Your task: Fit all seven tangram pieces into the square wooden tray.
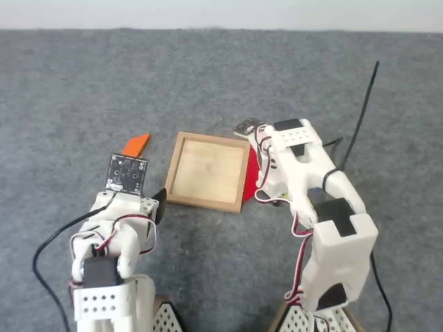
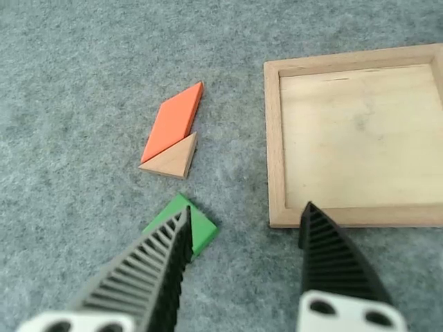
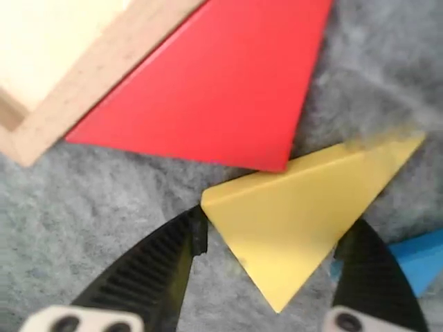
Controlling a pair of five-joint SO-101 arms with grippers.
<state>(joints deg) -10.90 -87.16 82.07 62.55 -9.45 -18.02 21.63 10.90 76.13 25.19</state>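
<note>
- While the square wooden tray [image 1: 174, 171] holds no piece yet, the high view puts it mid-table between the arms. The left arm [image 1: 114, 238] is near-left and the right arm [image 1: 311, 183] bends over the tray's right side.
- Same view: large red triangle [image 1: 252, 174] lies against the tray's right rim. Orange parallelogram [image 1: 136, 144] sits just left of the far-left corner.
- Left wrist view: left gripper [image 2: 246, 218] released, jaws wide, over the carpet [image 2: 83, 62] beside a tray corner. Green square [image 2: 202, 229] is partly under one finger. Tan small triangle [image 2: 172, 159] touches the parallelogram beyond it.
- Right wrist view: right gripper [image 3: 275, 235] spread, straddling the yellow triangle [image 3: 297, 221]. One fingertip [image 3: 190, 238] touches its corner, no clamp seen. Yellow touches the red triangle's corner, and a blue piece [image 3: 423, 257] lies just beside the other finger.
- Step, as I judge it: first pick, yellow triangle by the right arm.
- Next move needs a square close on opposite edges, a flat lift clear of red, then a carry over the rim. A thin piece on carpet may slip or tilt.
</note>
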